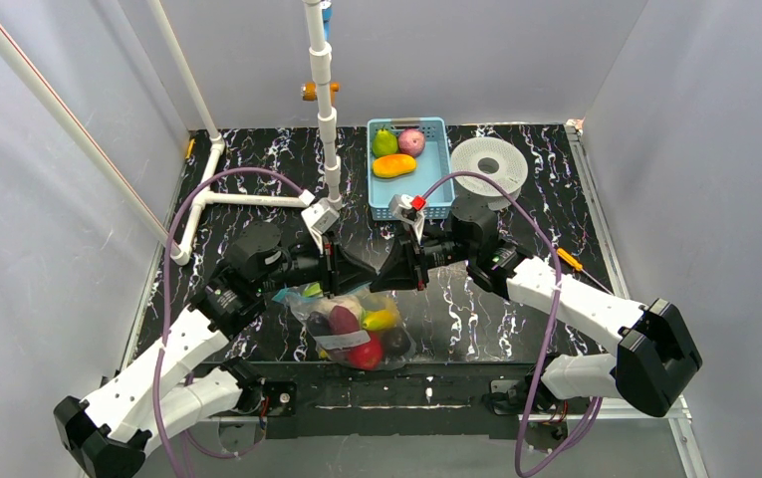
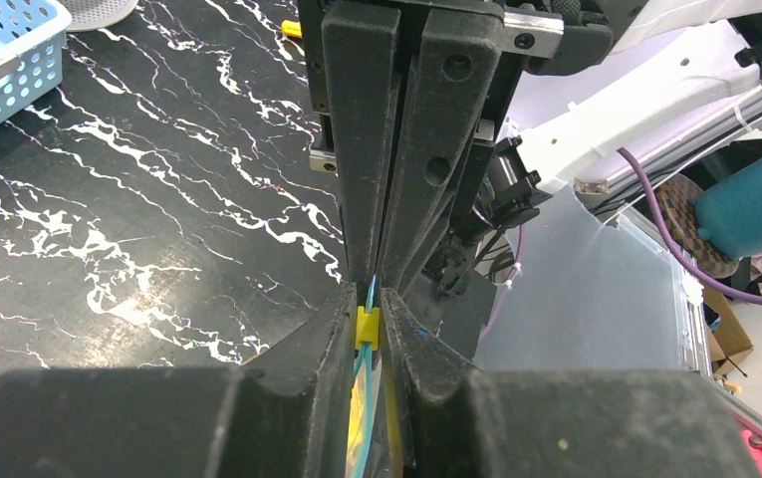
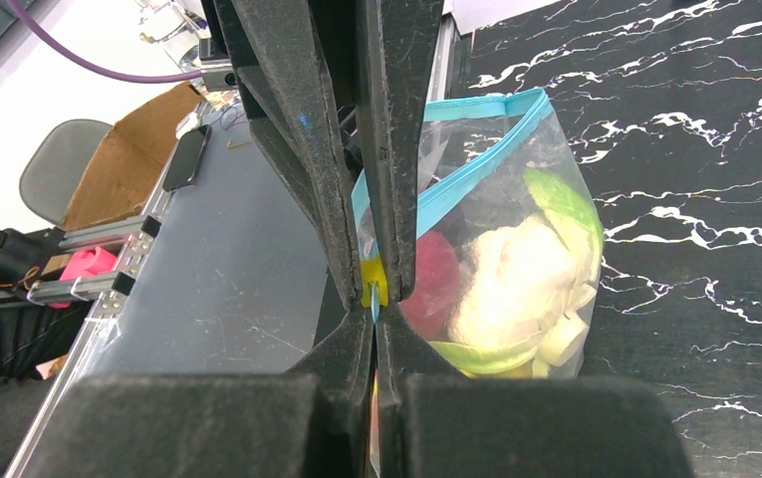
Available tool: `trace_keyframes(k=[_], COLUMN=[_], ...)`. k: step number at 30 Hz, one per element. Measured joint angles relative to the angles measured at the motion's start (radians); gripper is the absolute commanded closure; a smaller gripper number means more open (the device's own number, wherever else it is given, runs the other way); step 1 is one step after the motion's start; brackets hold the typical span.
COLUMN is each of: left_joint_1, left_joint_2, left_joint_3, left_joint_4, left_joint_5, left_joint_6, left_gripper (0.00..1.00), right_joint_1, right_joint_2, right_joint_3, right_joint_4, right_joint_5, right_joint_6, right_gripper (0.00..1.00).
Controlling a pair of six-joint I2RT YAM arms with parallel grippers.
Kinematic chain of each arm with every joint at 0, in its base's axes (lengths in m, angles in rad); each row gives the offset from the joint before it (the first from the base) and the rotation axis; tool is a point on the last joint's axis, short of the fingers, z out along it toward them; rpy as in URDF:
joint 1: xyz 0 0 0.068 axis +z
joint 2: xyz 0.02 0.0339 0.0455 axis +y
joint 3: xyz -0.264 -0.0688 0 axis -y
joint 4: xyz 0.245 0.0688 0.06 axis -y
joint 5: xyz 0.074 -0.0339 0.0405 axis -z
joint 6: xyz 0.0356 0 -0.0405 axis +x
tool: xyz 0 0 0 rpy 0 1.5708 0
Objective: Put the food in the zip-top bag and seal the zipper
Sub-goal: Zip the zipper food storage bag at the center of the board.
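We have glossy toy fruit and vegetables inside the clear plastic zip-top bag, which hangs just below the right gripper, pinched shut on its pale-blue zipper strip. Facing it, the left gripper nips the small yellow slider. Only sealing remains, we judge.

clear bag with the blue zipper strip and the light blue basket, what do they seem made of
Clear zip-top bag: thin plastic film, glossy, crinkled, see-through. Light blue perforated basket: probably rigid moulded plastic, fairly matte, with even rows of holes.
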Motion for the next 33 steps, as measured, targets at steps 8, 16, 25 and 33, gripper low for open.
trace_keyframes(k=[8,16,25,33], left_joint_1=[0.000,0.000,0.000,0.000], left_joint_2=[-0.042,-0.010,-0.045,-0.143], left_joint_3=[-0.024,-0.024,-0.037,-0.080], left_joint_4=[-0.014,-0.013,-0.009,-0.021], left_joint_5=[-0.001,0.001,-0.009,-0.059], left_joint_6=[0.003,-0.001,0.006,0.014], left_gripper=[0.77,0.83,1.00,1.00], right_joint_1=[0.004,0.004,0.005,0.028], right_joint_2=[0.000,0.000,0.000,-0.029], right_joint_3=[0.000,0.002,0.003,-0.032], right_joint_4=[-0.003,-0.006,-0.007,0.066], right_joint_5=[-0.003,-0.003,0.007,0.084], right_joint_6=[0.000,-0.001,-0.015,-0.004], right_gripper=[0.99,0.99,0.99,0.99])
